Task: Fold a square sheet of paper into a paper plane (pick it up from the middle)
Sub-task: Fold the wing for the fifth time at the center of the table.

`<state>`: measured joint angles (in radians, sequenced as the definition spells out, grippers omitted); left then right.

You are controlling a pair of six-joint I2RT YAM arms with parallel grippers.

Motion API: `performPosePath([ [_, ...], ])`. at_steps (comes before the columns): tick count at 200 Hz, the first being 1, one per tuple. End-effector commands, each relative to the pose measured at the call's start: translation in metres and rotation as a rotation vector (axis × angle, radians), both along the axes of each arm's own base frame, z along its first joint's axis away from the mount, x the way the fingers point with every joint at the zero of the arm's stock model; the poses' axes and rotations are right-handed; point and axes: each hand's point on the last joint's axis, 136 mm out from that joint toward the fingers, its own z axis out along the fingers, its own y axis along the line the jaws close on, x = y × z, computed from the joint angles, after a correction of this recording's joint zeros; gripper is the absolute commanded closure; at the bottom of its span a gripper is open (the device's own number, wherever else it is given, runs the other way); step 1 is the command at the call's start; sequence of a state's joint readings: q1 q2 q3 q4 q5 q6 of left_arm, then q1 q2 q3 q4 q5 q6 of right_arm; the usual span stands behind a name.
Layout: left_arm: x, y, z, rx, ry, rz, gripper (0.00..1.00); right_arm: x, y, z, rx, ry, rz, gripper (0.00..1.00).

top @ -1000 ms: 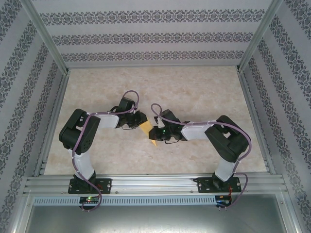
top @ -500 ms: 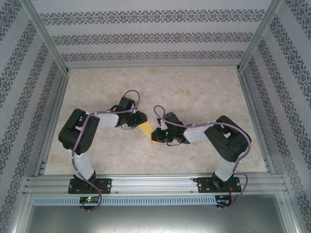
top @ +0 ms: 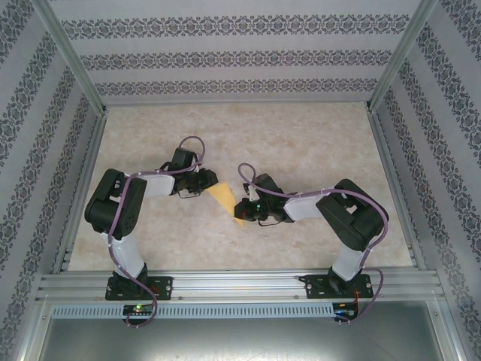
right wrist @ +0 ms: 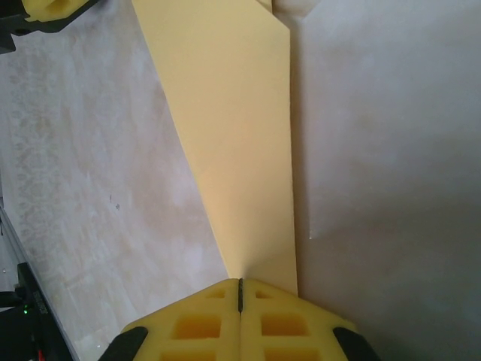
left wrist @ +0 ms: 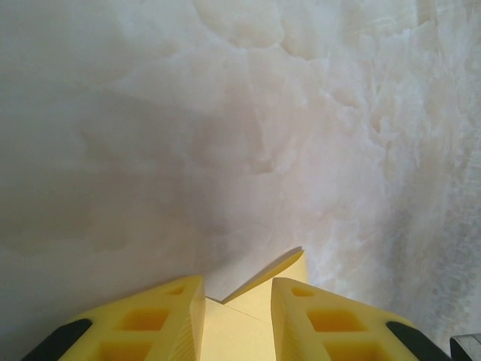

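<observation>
The paper plane (top: pixel 224 199) is a yellow-orange sheet folded into a narrow pointed strip, lying between the two arms at mid-table. In the right wrist view the paper plane (right wrist: pixel 240 150) tapers down into my right gripper (right wrist: pixel 240 284), which is shut on its narrow end; from above the right gripper (top: pixel 242 211) sits over the near tip. My left gripper (top: pixel 208 183) is at the far, wider end. Its yellow fingers (left wrist: pixel 316 323) stand apart, and the paper plane (left wrist: pixel 240 331) lies in the gap with a raised flap, touching neither pad.
The marble-patterned tabletop (top: pixel 301 135) lies bare around the arms. Aluminium frame rails (top: pixel 240 286) run along the near edge and both sides, with patterned walls behind.
My left gripper has parted its jaws and drawn back to the left and slightly away, uncovering more of the paper. The right gripper stays shut and has hardly moved.
</observation>
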<state>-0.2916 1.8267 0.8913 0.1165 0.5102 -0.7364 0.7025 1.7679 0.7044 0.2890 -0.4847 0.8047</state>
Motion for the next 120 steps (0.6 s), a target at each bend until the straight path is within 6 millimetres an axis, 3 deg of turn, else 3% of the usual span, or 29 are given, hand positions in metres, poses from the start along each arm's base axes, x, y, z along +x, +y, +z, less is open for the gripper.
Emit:
performPosePath([
  [1, 0.004, 0.019, 0.004, 0.026, -0.029, 0.041, 0.68, -0.029, -0.023, -0.036, -0.119, 0.135, 0.006, 1.00],
  [61, 0.000, 0.032, 0.036, 0.092, -0.085, 0.028, 0.65, -0.028, -0.016, -0.035, -0.109, 0.136, 0.010, 1.00],
  [93, -0.005, 0.001, 0.058, -0.055, -0.119, -0.026, 0.62, -0.024, -0.012, -0.034, -0.095, 0.127, -0.005, 1.00],
  [120, -0.017, -0.034, 0.055, -0.080, -0.101, -0.101, 0.63, -0.023, -0.009, -0.035, -0.087, 0.128, -0.012, 1.00],
])
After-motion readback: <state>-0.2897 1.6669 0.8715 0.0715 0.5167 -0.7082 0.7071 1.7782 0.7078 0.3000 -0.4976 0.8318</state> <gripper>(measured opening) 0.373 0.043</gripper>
